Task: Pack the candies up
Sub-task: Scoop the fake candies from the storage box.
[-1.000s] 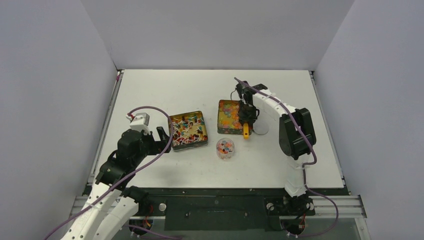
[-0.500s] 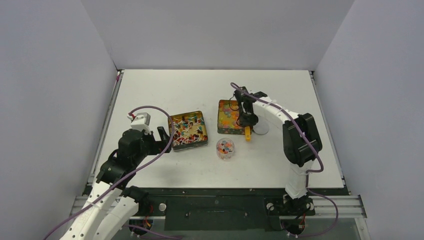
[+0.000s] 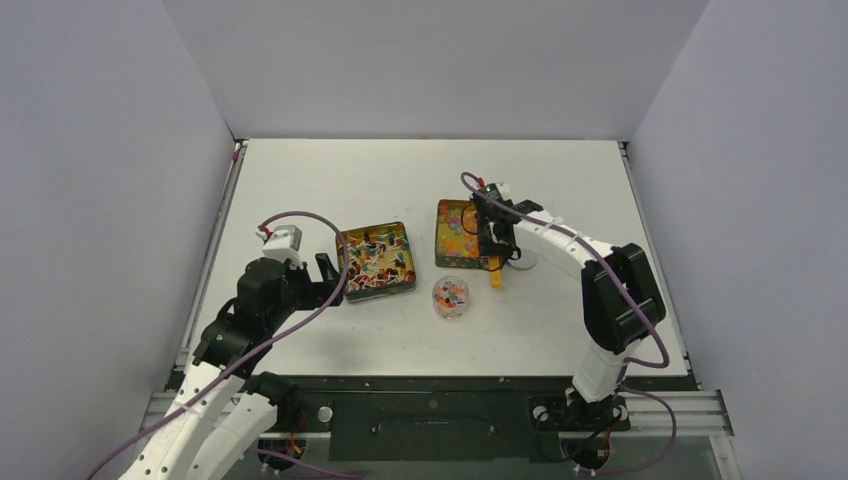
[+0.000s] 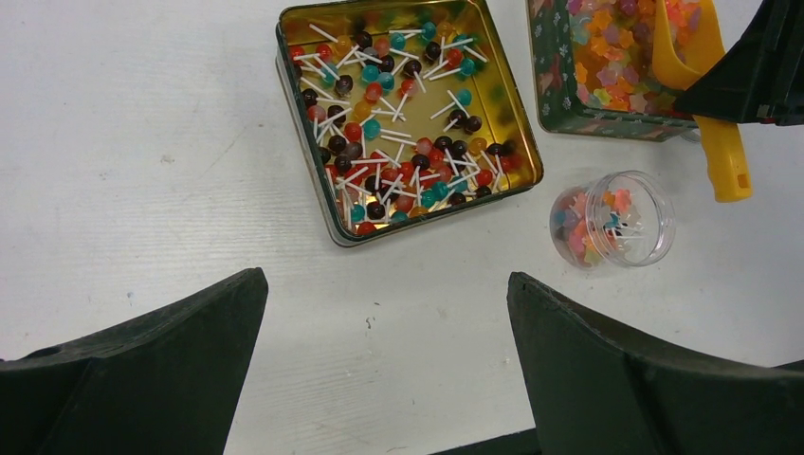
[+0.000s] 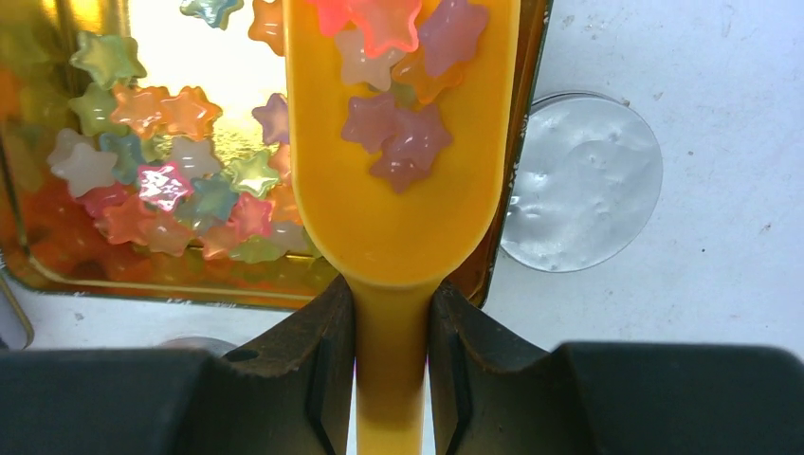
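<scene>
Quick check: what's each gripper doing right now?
Left gripper: open, holding nothing.
Right gripper: shut on the orange scoop, star candies in its bowl.

The right arm's elbow [image 3: 622,295] has swung out to the right and toward the near edge of the tabletop [image 3: 330,180], so the forearm lies flatter than a second ago. The right gripper [image 5: 391,301] has slid slightly nearer along the tin's [image 3: 441,232] right rim. The orange scoop [image 3: 496,273] it clamps has come with it, handle end closer in. The arm now covers more of the silver lid [image 3: 526,262].
</scene>
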`<state>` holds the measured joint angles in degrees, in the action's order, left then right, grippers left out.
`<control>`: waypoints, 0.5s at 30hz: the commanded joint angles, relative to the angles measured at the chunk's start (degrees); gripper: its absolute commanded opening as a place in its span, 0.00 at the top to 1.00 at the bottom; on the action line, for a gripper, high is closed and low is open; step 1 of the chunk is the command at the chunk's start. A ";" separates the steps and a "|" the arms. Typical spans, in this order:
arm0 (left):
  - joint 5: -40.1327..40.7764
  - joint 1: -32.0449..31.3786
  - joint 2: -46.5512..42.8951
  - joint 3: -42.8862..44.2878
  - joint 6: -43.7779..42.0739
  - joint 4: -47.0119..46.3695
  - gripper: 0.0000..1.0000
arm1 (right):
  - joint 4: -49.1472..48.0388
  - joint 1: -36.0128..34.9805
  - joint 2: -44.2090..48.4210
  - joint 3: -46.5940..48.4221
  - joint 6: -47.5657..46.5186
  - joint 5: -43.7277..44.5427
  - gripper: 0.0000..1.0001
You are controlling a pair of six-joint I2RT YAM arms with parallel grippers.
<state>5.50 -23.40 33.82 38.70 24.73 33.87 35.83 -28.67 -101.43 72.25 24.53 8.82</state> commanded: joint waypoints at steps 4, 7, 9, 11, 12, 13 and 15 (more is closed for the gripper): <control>-1.18 0.46 -0.40 0.32 -0.98 -2.35 0.04 | -6.94 -3.69 9.40 -3.51 -1.28 5.67 1.00; -1.29 0.40 -0.28 0.32 -1.01 -2.34 0.04 | -7.73 -4.65 13.10 -5.23 -1.73 7.37 1.00; -1.36 0.44 -0.21 0.27 -1.00 -2.38 0.04 | -7.71 -5.40 15.00 -6.35 -1.88 7.90 1.00; -1.51 0.45 -0.24 0.32 -1.00 -2.41 0.04 | -7.04 -5.70 16.76 -7.10 -1.69 7.34 1.00; -1.51 0.39 -0.27 0.32 -1.00 -2.40 0.04 | -6.85 -6.05 17.39 -7.56 -1.57 7.35 1.00; -1.53 0.42 -0.30 0.32 -1.04 -2.45 0.04 | -6.51 -6.27 18.78 -7.87 -1.55 7.46 1.00; -1.74 0.37 -0.45 0.22 -1.08 -2.55 0.04 | -5.48 -7.07 20.84 -8.66 -1.35 7.99 1.00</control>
<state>4.67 -23.40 33.76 38.70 24.71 33.82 31.48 -34.54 -85.58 64.53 23.14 13.78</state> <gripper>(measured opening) 0.965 0.251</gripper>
